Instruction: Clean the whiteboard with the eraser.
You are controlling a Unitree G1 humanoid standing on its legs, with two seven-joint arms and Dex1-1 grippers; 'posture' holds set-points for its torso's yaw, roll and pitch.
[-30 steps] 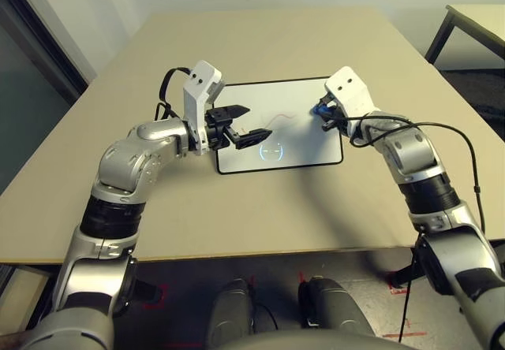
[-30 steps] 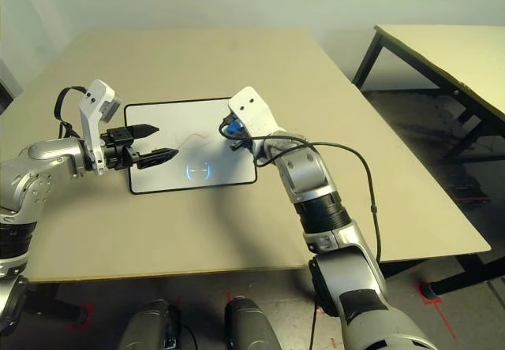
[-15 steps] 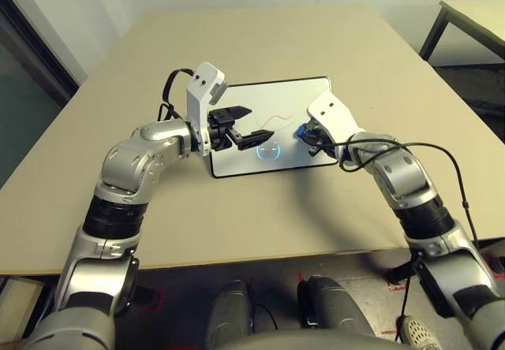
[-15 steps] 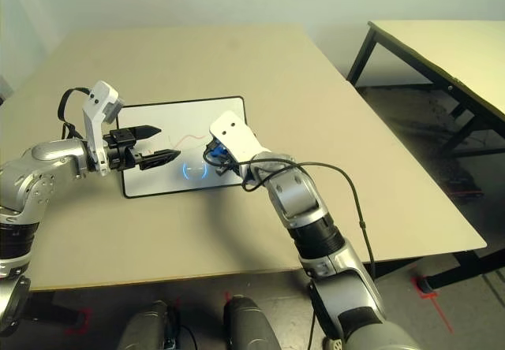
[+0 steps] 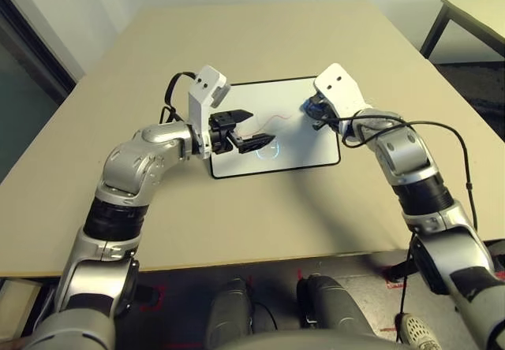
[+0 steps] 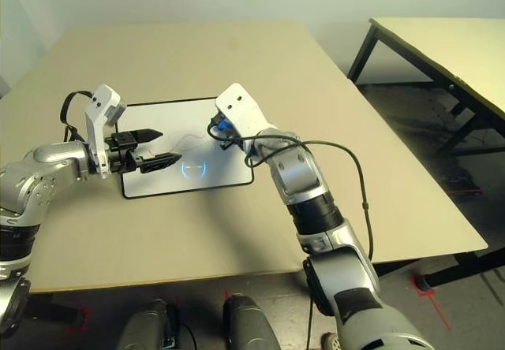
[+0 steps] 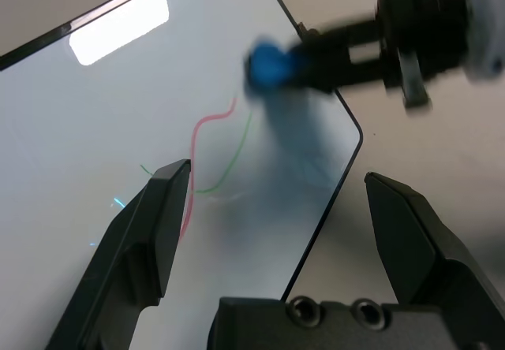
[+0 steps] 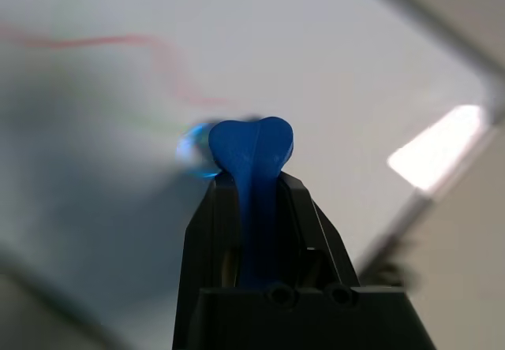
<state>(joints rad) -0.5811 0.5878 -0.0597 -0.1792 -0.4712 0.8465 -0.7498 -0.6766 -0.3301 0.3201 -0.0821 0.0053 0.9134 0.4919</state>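
The beige table bears, seemingly flat, the whiteboard.

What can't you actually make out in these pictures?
- Whether the blue eraser touches the whiteboard: the right tool is blurred in the left wrist view, and its white housing covers it in the eye views.
- Most of the eraser: the shut fingers hide it in the right wrist view.
- The red scribble: too thin to read in the eye views.

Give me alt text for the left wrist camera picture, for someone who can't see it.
A blurred right gripper holds a blue eraser over a whiteboard marked with a red squiggle. The left gripper is open over the board.
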